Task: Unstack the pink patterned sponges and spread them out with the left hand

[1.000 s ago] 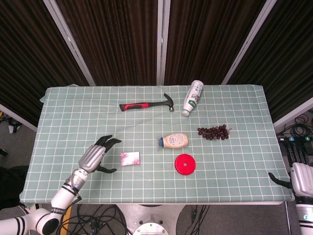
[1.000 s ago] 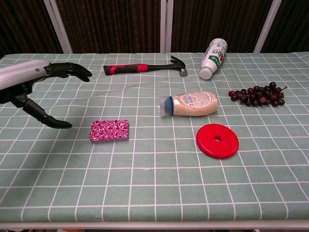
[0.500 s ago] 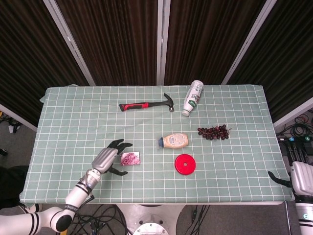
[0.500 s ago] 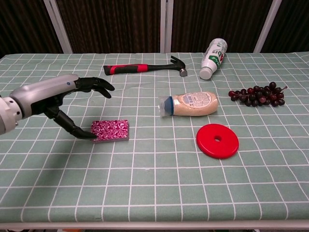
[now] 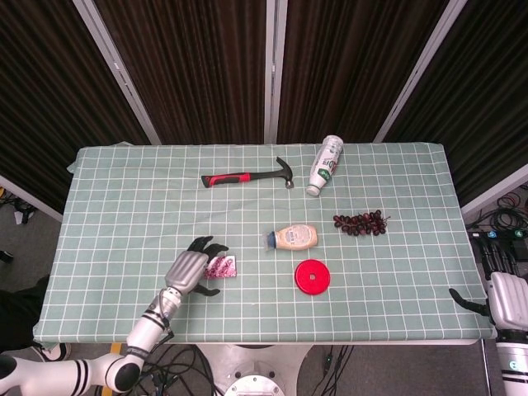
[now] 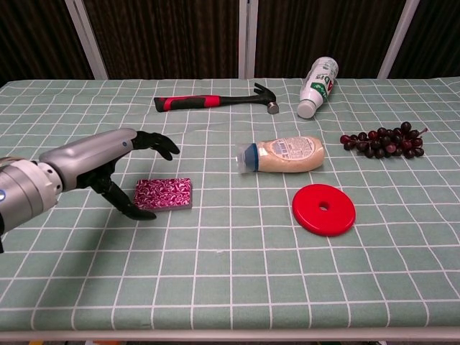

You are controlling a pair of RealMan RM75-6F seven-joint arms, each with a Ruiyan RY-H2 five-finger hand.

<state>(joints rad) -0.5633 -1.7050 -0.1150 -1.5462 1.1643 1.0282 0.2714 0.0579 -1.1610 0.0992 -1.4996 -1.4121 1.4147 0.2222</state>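
The pink patterned sponges (image 6: 164, 194) lie as one flat stack on the green checked cloth, seen in the head view as the stack (image 5: 223, 266) partly under my fingers. My left hand (image 6: 108, 162) hovers at the stack's left end, open, its upper fingers (image 6: 162, 144) spread above and behind the stack and its thumb low at the stack's left front corner. In the head view the left hand (image 5: 191, 269) covers the stack's left part. My right hand (image 5: 470, 302) shows at the head view's right edge, its dark fingers reaching onto the table's right front corner; its state is unclear.
Right of the sponges lie a sauce bottle (image 6: 282, 154) on its side and a red disc (image 6: 323, 209). A hammer (image 6: 214, 101), a toppled white bottle (image 6: 319, 77) and a bunch of dark grapes (image 6: 384, 139) lie farther back.
My left hand has travelled right across the cloth to the sponge stack, its fingers now over the stack's left end. The sponges have not moved.
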